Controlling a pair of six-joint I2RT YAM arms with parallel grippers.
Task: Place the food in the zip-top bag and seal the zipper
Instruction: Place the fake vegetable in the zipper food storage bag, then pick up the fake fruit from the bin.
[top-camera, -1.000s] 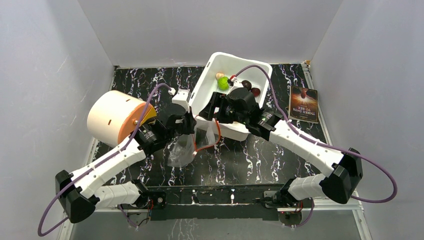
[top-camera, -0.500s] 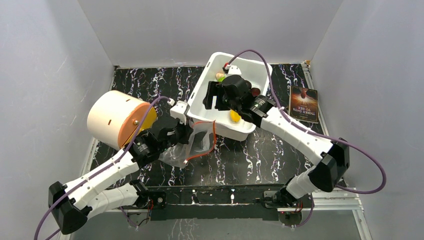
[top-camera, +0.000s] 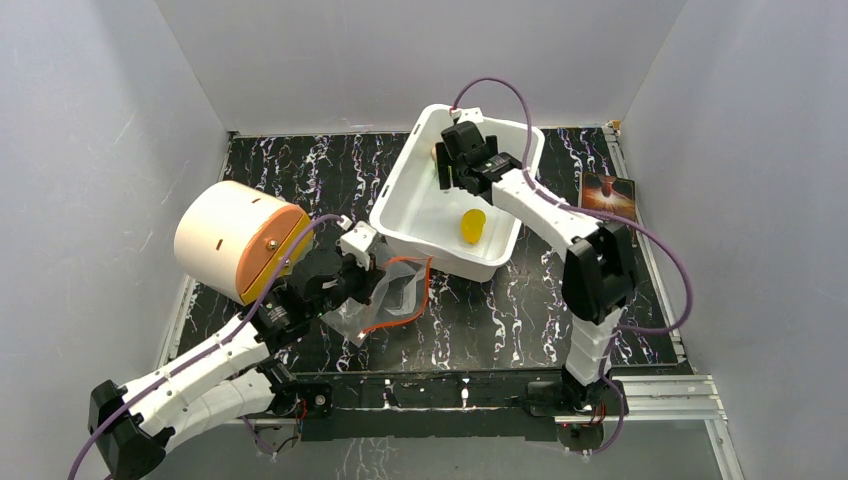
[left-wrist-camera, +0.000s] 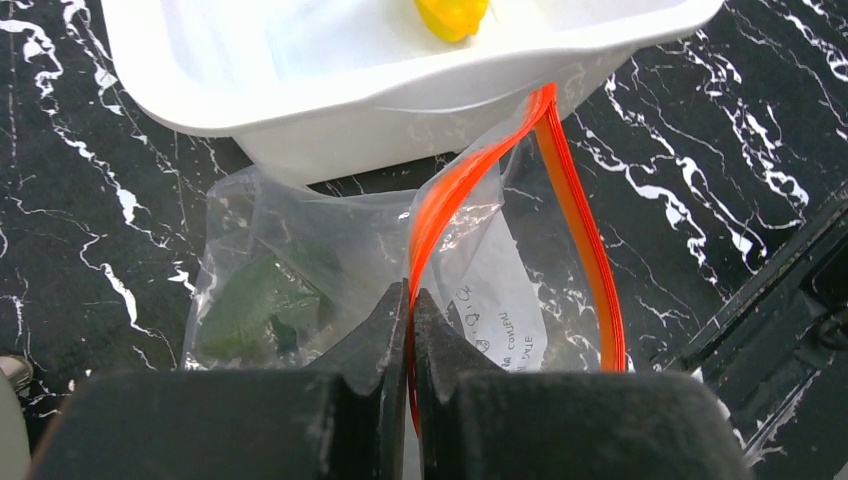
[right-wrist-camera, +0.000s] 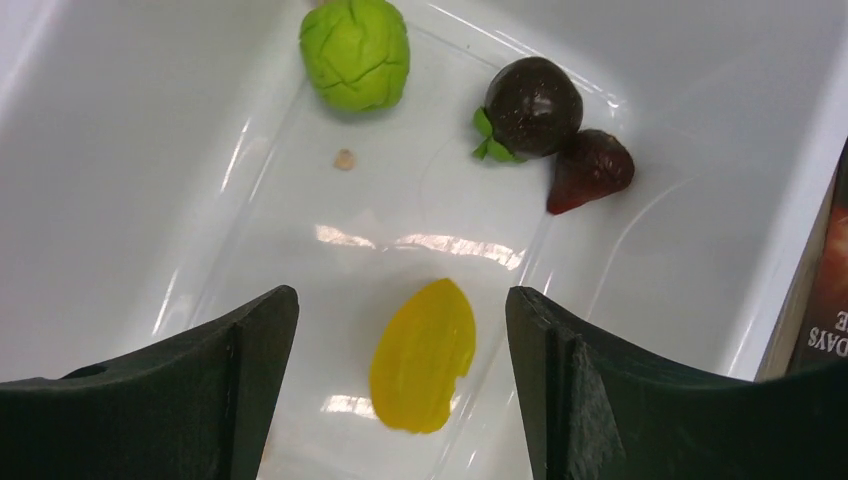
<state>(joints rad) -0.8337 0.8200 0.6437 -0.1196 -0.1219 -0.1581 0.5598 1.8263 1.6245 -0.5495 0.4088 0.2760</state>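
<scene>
The left jaws clamp the red-orange zipper strip (left-wrist-camera: 580, 230) of the clear plastic bag (left-wrist-camera: 300, 250) on the black marbled desk (left-wrist-camera: 700, 150) just beside the white rectangular tub (left-wrist-camera: 350, 120), over whose yellow mango piece (right-wrist-camera: 425, 355) and green cabbage (right-wrist-camera: 357, 52) the right jaws gape empty.

In my left wrist view the top edge cuts the white rectangular plastic tub (left-wrist-camera: 400, 90) and the yellow-orange mango piece (left-wrist-camera: 452, 15). A dark green shape (left-wrist-camera: 255, 305) inside the clear crinkly zip-top bag (left-wrist-camera: 330, 250) is too blurred to name, and writing on its white label patch (left-wrist-camera: 495, 300) is unreadable.
</scene>
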